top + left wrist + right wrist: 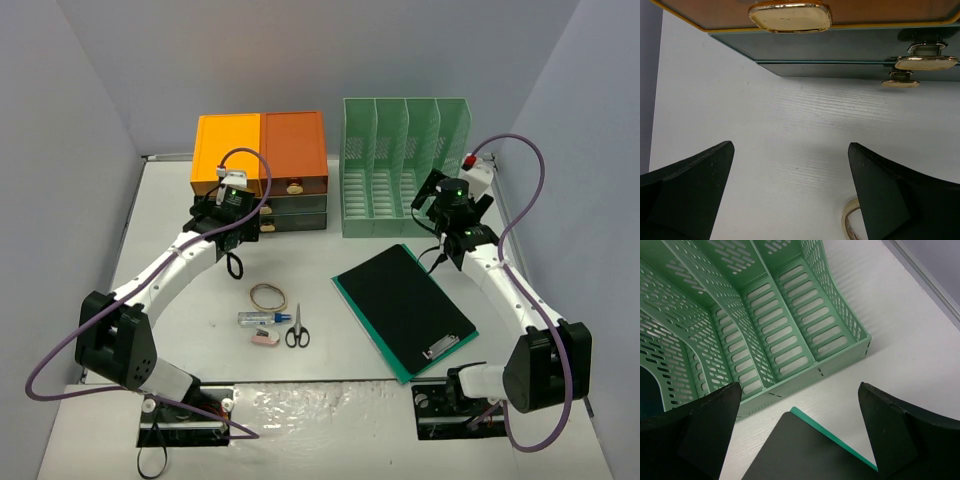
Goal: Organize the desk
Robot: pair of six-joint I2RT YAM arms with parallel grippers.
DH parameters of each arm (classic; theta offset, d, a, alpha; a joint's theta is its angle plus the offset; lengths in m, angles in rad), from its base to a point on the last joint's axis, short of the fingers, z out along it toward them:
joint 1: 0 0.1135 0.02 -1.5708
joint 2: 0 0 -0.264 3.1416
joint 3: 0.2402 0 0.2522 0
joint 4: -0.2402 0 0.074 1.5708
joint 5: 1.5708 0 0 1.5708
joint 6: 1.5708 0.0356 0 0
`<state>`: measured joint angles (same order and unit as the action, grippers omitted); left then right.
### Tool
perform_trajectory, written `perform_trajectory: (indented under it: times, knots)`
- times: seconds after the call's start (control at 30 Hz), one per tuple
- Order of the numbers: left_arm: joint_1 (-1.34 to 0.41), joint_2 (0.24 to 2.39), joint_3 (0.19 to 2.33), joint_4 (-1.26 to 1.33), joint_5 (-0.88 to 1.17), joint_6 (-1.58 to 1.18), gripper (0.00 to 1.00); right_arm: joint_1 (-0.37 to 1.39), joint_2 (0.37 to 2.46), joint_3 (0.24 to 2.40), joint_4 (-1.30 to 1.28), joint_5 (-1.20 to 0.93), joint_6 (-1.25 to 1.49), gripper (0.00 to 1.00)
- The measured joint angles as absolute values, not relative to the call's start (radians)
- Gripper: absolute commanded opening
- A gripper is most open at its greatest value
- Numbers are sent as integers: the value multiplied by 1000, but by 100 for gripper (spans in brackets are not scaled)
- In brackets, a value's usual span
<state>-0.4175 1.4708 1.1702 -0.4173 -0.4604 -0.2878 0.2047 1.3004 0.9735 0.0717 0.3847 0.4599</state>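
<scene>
left gripper and right gripper both gaping, empty | risk: thin clipboard lies flat, grip might just skid off tbh | could snag file rack dividers

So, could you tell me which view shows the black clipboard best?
The top external view: the whole clipboard shows, clip included. The right wrist view catches only one corner; the left wrist view shows none.

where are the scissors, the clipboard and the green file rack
scissors [297, 327] top external view, at the pivot
clipboard [400, 300] top external view, middle of the black board
green file rack [390, 195] top external view, slotted floor of the second slot
</scene>
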Motion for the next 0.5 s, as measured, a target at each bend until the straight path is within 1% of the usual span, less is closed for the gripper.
perform_trajectory:
  times: [0.5]
  knots:
    - [-418, 1466, 1160, -411, -446, -288, 97, 212, 1309, 976, 66, 389, 443, 100]
